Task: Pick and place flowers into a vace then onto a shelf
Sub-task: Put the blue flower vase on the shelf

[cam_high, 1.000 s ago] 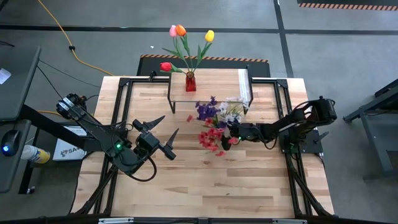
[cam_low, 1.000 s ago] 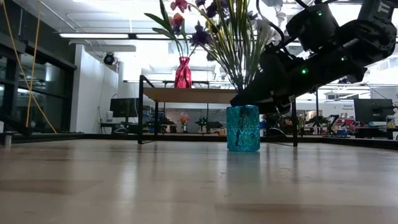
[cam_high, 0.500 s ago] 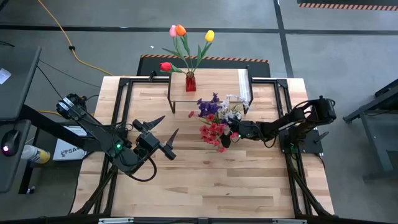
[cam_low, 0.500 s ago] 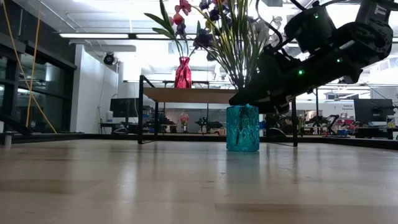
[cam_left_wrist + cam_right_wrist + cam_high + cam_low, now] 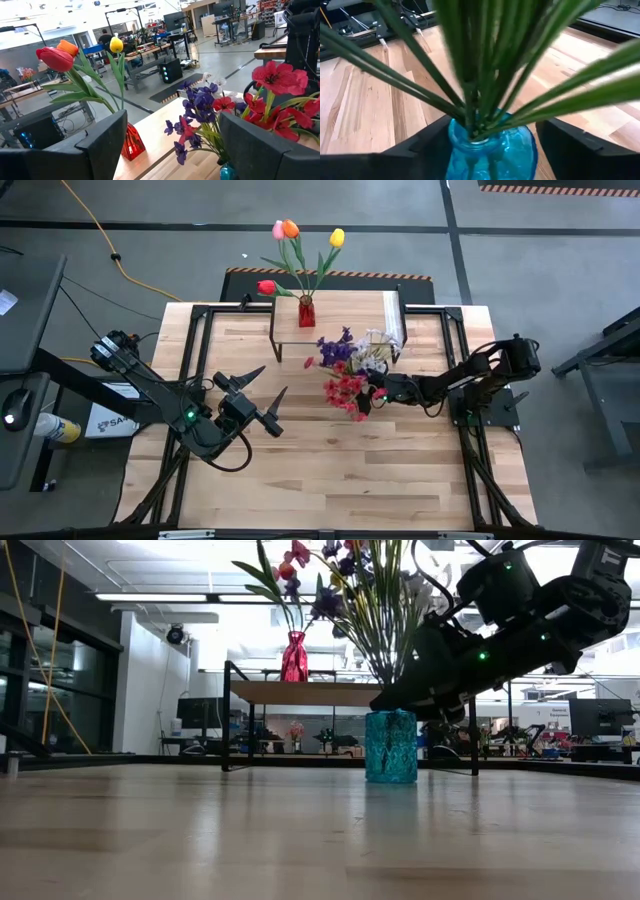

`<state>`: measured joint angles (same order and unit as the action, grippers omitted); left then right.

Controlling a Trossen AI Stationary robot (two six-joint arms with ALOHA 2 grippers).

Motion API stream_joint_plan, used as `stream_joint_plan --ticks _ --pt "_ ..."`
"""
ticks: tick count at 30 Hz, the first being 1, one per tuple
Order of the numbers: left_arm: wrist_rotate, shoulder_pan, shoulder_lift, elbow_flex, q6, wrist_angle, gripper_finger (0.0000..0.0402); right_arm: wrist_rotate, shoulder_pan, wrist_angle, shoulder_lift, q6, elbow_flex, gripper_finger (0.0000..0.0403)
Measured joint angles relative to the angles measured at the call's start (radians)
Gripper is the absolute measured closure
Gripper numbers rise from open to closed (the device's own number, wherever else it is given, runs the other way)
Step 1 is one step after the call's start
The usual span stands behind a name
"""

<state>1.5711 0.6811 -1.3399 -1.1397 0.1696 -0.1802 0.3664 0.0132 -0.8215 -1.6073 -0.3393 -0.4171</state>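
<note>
A blue glass vase stands on the table in front of the shelf. It holds purple, white and red blossom sprays, which hide it in the high view. My right gripper is at the vase's upper part, closing on it. A red vase with red, pink, orange and yellow tulips stands on the shelf's left part. My left gripper is open and empty above the table, left of the blue vase. In the left wrist view its fingers frame both bouquets. My right gripper is closing around the blue vase's upper part, just below the rim, with one finger on each side. The fingers come level from the table's right side. The vase is upright, and in the low view its base seems to rest on the table.
The shelf has thin black legs and stands at the table's far middle, its right part bare. A clear box sits at the shelf's right end. Bare plank tabletop lies toward the near edge.
The blossom sprays in the blue vase have swung a little toward the table's far edge and drawn closer together. The vase has kept its place on the table with my right gripper at it.
</note>
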Motion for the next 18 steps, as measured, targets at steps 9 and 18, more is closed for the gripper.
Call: stream_joint_plan --ticks 9,18 --pt "0.0 0.0 0.0 0.0 0.0 0.0 0.0055 0.003 0.0 -0.017 0.002 0.007 -0.001 0.0216" --pt "0.0 0.0 0.0 0.0 0.0 0.0 0.0055 -0.037 0.0 -0.036 0.01 0.007 0.0 0.0288"
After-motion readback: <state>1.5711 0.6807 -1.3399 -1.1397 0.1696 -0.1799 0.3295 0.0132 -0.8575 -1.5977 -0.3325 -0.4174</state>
